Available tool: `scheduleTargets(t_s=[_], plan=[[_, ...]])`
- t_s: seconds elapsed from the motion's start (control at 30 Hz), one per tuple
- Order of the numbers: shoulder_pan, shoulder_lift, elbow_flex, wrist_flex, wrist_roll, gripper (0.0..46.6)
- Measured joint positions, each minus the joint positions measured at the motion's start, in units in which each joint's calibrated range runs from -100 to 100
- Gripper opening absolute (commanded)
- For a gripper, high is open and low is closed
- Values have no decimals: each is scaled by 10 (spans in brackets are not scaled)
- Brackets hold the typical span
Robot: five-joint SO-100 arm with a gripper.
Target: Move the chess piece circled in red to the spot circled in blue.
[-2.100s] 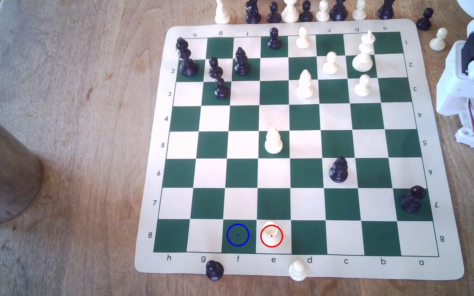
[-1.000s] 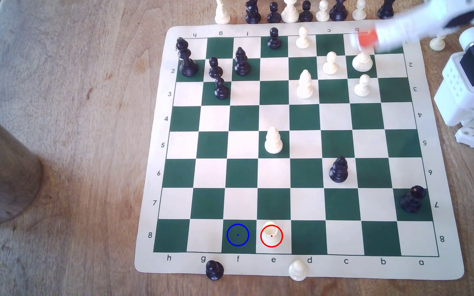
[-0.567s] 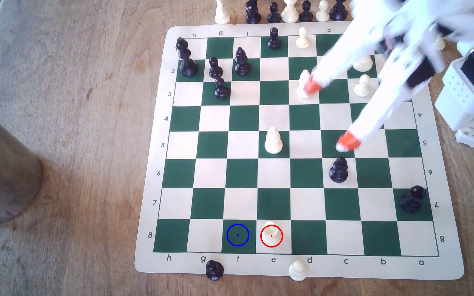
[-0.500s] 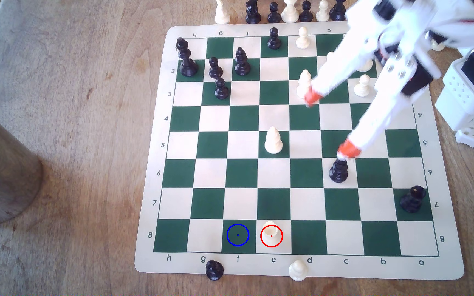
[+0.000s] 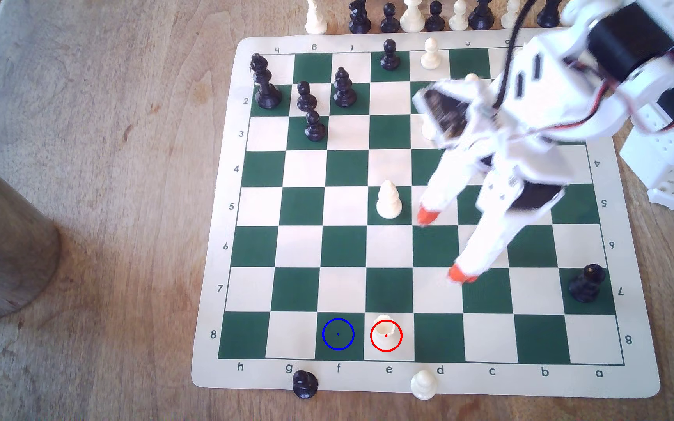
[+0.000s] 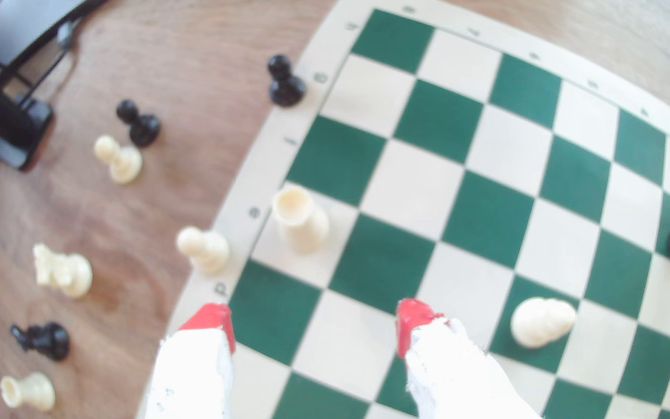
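The chess piece circled in red (image 5: 386, 335) is a short cream rook standing on a cream square in the board's near row. Just to its left in the exterior view lies the spot circled in blue (image 5: 338, 334), a bare dark green square. My gripper (image 5: 444, 245) hangs open over the board's middle, up and to the right of the rook, with nothing between its orange-tipped fingers (image 5: 462, 275). In the wrist view the rook (image 6: 299, 219) stands upright ahead of the open gripper (image 6: 313, 322), well apart from both red fingertips (image 6: 414, 318).
A cream bishop (image 5: 388, 200) stands close to the far fingertip. A black piece (image 5: 586, 283) sits at the board's right edge. A black pawn (image 5: 305, 383) and a cream pawn (image 5: 423, 384) rest on the mat's near border. A brown cylinder (image 5: 3, 243) stands at far left.
The arm swung in from the exterior view's right, the gripper opened wide, and it moved across the board toward the near rows. The rook has not moved.
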Motion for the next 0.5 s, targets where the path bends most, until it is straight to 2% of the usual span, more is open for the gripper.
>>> scheduleTargets(t_s=[0.2,0.33,0.5], plan=[[0,79,0,-51,-14,207],[-7,109,-2,-76,-25,162],[-13,163,-25,-100,-32,168]])
